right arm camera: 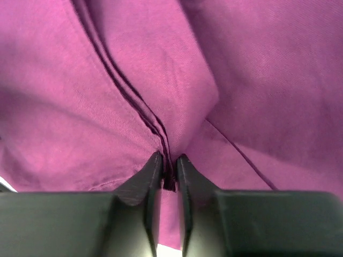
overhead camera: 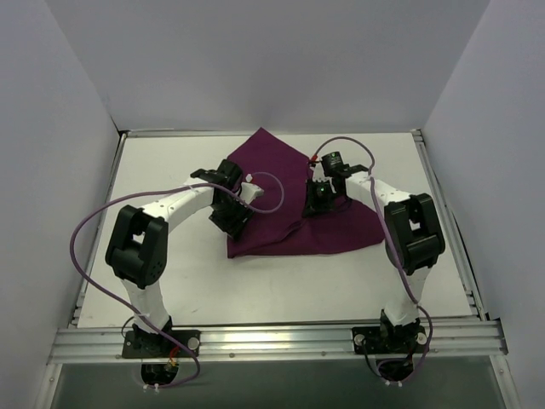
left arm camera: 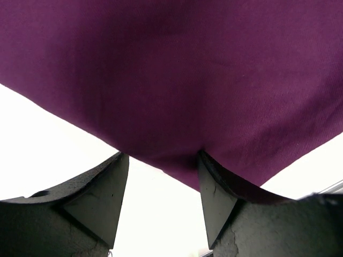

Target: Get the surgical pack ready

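The surgical pack shows only as a dark purple cloth (overhead camera: 285,166), lying folded and rumpled on the white table (overhead camera: 170,281) toward the back middle. My left gripper (overhead camera: 232,223) is at the cloth's left lower edge. In the left wrist view it (left arm camera: 161,158) is open, and the cloth (left arm camera: 187,69) lies beyond its fingers, with its edge dipping between the tips. My right gripper (overhead camera: 319,204) sits on the cloth's right half. In the right wrist view it (right arm camera: 169,158) is shut on a pinched ridge of cloth (right arm camera: 257,80) with several layered folds.
Aluminium rails (overhead camera: 281,341) frame the table at the front and sides, and white walls enclose it. Purple cables (overhead camera: 85,230) loop off both arms. Bare white table lies in front of the cloth and to its left.
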Robot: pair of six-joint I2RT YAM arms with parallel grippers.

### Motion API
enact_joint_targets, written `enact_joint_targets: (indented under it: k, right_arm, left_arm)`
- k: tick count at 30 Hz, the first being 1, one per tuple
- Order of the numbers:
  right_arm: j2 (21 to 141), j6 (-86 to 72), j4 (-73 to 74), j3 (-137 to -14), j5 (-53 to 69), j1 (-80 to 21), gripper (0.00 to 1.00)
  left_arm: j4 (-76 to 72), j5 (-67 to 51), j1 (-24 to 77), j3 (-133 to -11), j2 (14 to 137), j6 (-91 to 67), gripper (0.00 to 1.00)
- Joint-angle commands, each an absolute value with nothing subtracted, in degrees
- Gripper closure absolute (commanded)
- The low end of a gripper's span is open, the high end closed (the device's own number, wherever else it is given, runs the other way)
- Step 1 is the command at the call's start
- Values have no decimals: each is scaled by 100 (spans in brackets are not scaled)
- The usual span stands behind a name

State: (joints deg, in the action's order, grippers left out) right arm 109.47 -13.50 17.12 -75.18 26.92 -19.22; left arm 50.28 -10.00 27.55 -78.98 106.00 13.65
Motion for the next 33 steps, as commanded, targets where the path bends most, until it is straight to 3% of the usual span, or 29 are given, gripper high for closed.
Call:
enact_joint_targets:
  k: [1, 8, 17, 22, 23, 26, 33]
  right_arm:
    - [10837, -1248, 2039, -7523, 2453, -1916, 99]
    - [10372, -1099, 2610, -7796, 2084, -1837, 100]
    - [10090, -1309, 2260, -7190, 2083, -1723, 100]
    - [10230, -1169, 2373, -7251, 2153, -1705, 72]
    - [10213, -1143, 2399, -7260, 2136, -1679, 59]
    - [10117, -1169, 2286, -7251, 2249, -1477, 43]
    - [9774, -1406, 2469, -7445, 2015, -836, 40]
  left_arm:
    - [4702, -703, 2751, -7892, 10635, 1362, 37]
    - [4772, -721, 2699, -7910, 10538, 1582, 37]
    - [4834, -685, 2689, -7980, 10521, 1705, 36]
    - [5053, -1071, 2689, -8296, 10152, 1906, 37]
    - [5167, -1159, 2689, -8471, 10073, 1968, 37]
    - [5343, -1380, 2803, -8744, 9941, 2249, 38]
    - [5221, -870, 3691, -8886, 10466, 2443, 44]
